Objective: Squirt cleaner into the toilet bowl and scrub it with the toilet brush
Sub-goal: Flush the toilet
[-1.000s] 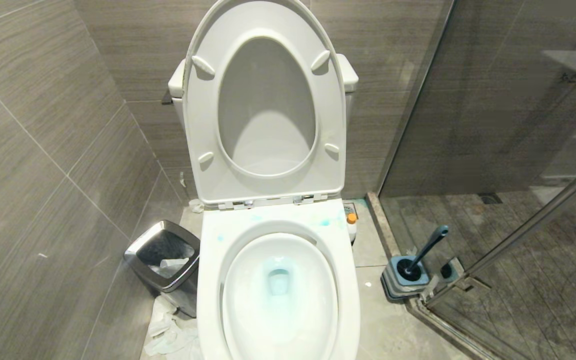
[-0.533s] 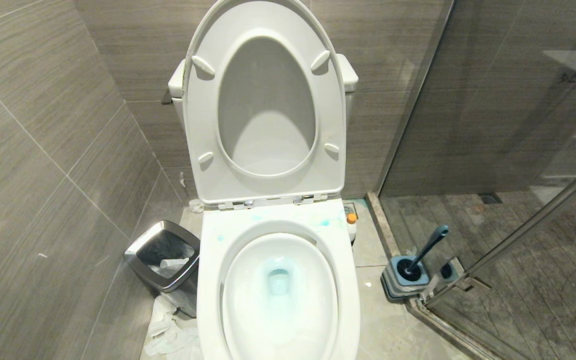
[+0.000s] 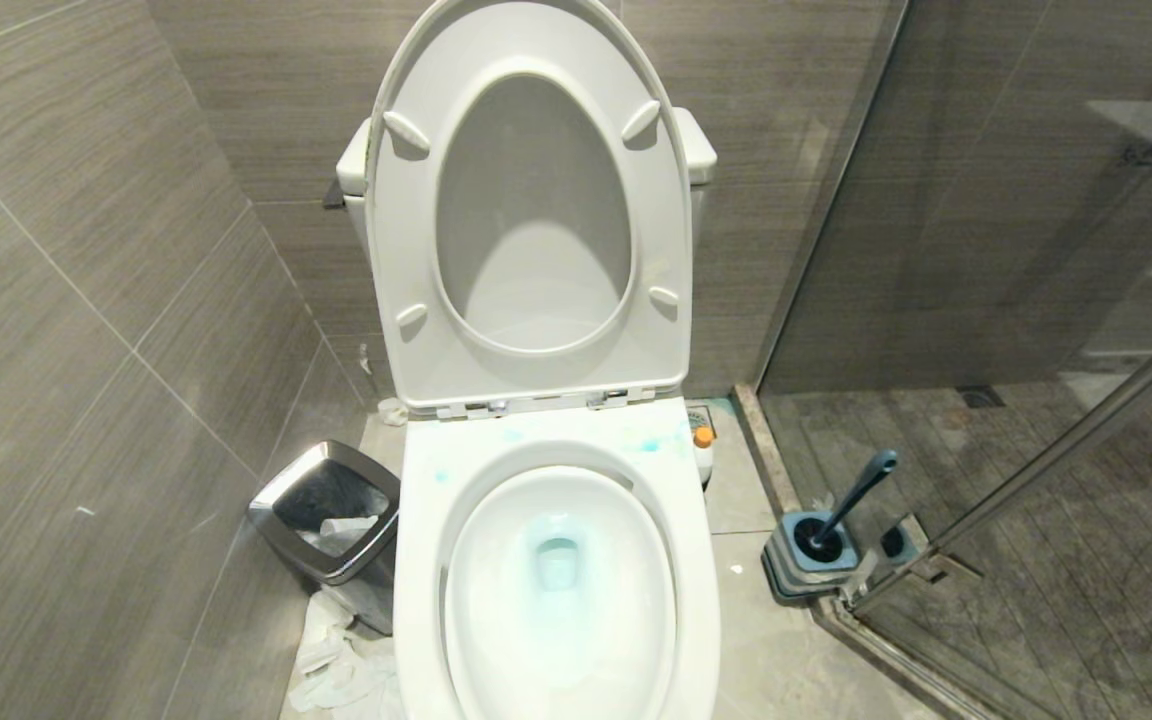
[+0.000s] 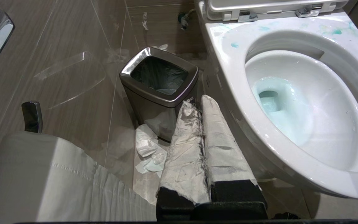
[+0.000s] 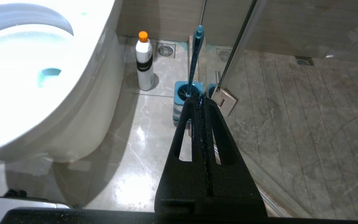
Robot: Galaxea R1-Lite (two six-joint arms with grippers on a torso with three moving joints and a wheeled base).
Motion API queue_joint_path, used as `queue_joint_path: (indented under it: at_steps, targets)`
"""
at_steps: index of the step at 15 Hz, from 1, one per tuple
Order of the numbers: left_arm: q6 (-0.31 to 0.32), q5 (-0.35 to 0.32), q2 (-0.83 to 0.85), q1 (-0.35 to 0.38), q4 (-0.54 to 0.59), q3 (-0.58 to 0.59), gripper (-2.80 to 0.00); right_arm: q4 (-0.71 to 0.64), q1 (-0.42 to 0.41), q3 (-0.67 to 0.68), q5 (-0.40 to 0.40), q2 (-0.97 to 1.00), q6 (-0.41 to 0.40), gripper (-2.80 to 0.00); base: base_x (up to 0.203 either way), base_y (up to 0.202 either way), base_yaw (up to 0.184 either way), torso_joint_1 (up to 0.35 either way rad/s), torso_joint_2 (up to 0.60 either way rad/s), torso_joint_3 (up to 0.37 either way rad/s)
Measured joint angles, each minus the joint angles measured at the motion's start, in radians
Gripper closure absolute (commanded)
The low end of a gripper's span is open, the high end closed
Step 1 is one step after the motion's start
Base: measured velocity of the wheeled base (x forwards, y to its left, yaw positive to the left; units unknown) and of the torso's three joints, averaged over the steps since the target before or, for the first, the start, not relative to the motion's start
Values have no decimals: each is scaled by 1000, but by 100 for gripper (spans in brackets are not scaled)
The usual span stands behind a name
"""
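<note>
The white toilet bowl (image 3: 416, 560) stands open, seat and lid raised against the tank. Pale blue cleaner (image 3: 651, 443) smears the back rim and tints the water (image 3: 558, 560). The toilet brush (image 3: 861, 490) leans in its grey-and-blue holder (image 3: 796, 565) on the floor to the right, by the glass door. Neither arm is in the head view. My left gripper (image 4: 197, 101), fingers wrapped in white tape, is shut and empty beside the bowl (image 4: 228, 49), near the bin. My right gripper (image 5: 200, 99) is shut and empty, pointing at the brush (image 5: 196, 53) and its holder (image 5: 179, 93).
A steel-rimmed bin (image 3: 331, 520) stands left of the bowl with crumpled paper (image 3: 336, 660) on the floor. A white bottle with an orange cap (image 5: 144, 60) stands behind the bowl on the right. A glass shower door (image 3: 1036, 470) closes off the right side. Tiled wall at left.
</note>
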State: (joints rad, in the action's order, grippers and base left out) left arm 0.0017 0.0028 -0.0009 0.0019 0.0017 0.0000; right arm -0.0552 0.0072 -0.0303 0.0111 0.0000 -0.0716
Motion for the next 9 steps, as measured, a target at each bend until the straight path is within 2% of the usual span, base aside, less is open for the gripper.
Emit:
queue_joint_path:
  at_steps: [4, 6, 9]
  targets:
    - [-1, 0, 0, 0, 0, 0, 0, 7, 0, 5, -4, 0, 24, 0, 0, 0, 0, 0, 0, 0]
    - [0, 0, 0, -1, 0, 0, 0, 2, 0, 4, -7, 0, 69, 0, 0, 0, 0, 0, 0, 0]
    - [0, 0, 0, -1, 0, 0, 0, 2, 0, 3, -8, 0, 73, 0, 0, 0, 0, 0, 0, 0]
